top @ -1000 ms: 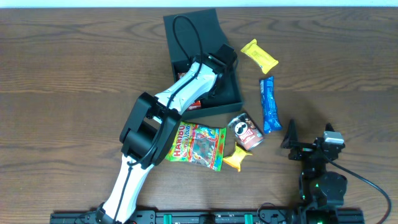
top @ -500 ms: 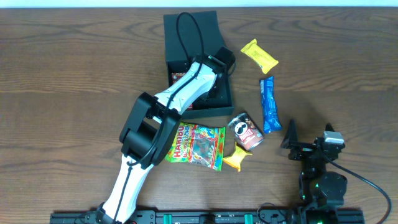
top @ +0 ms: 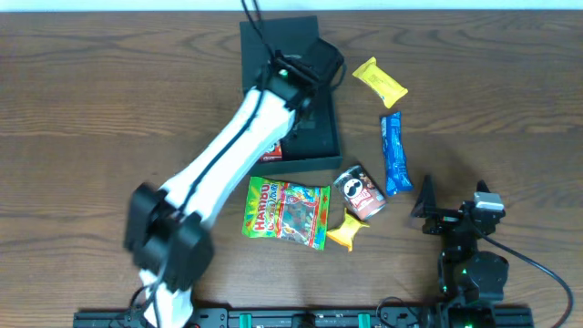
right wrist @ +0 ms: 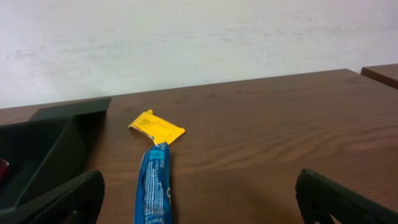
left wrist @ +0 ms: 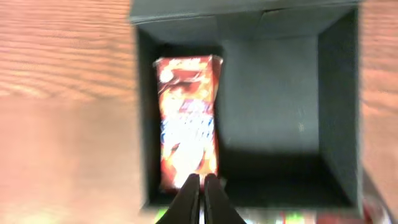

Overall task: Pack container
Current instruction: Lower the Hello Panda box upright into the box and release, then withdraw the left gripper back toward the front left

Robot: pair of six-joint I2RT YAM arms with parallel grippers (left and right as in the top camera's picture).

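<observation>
Left arm reaching far forward, left hand (left wrist: 200,179) pinched closed (nothing held); right hand (right wrist: 200,186) spread wide.

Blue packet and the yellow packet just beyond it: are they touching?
Apart. The overhead view shows a strip of bare wood between the blue packet and the yellow packet.

the container (top: 323,146) is matte teal-black all over, and the packet (left wrist: 186,118) inside it is red-orange with blurred white and blue print. on the brown wood-grain table (top: 109,109) are a yellow-green gummy bag (top: 287,211) with red lettering and many-coloured sweets printed on it, a dark red can (top: 362,192) with a moustached face, a plain yellow packet (top: 380,80), a blue packet (top: 394,153) with white marks and a small yellow wrapper (top: 346,232). the left arm (top: 228,159) is white with black joints.
</observation>
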